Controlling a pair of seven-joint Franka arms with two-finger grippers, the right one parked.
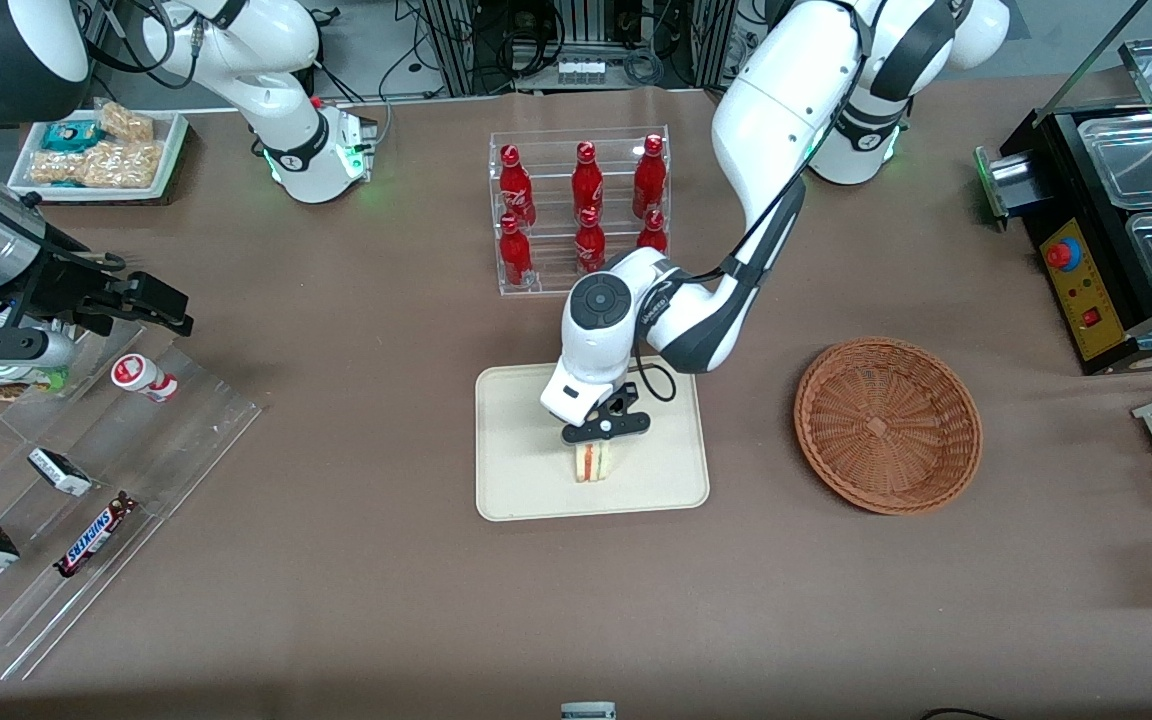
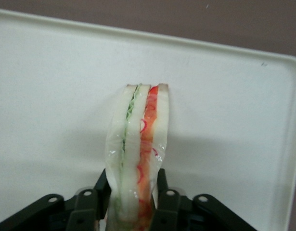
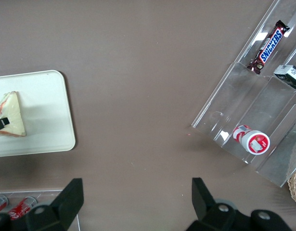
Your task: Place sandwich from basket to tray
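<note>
One sandwich (image 1: pixel 592 462), standing on edge on the tray (image 1: pixel 516 480), just nearer the front camera than the tray's middle. Clamped across its two bread faces by the claw (image 1: pixel 604 430), one finger (image 2: pixel 100 192) on the green-filling side, the other on the orange-red side. Wedge directly under the claw, its long axis running from the fingers toward the front camera, roughly six o'clock on the tray as seen from the front. Layers upright, bread faces vertical, in the left wrist view. Whether the lower edge already touches the tray surface or hangs just above it: hard to say.

Basket (image 1: pixel 887 424) lying well apart at three o'clock of the tray, toward the working arm's end of the table (image 1: pixel 356 560), with nothing in it. Rack of red bottles (image 1: pixel 581 208) at twelve o'clock of the tray, its near right corner overlapped by the arm in the front view.

Judged nearly done: sandwich over the tray and inside its rim, with bare tray on every side. Remaining, probably: settle the wedge, spread the fingers, lift straight up. Main risk: a tall narrow wedge tipping onto a bread face on release, harmless so long as it lands within the rim.
</note>
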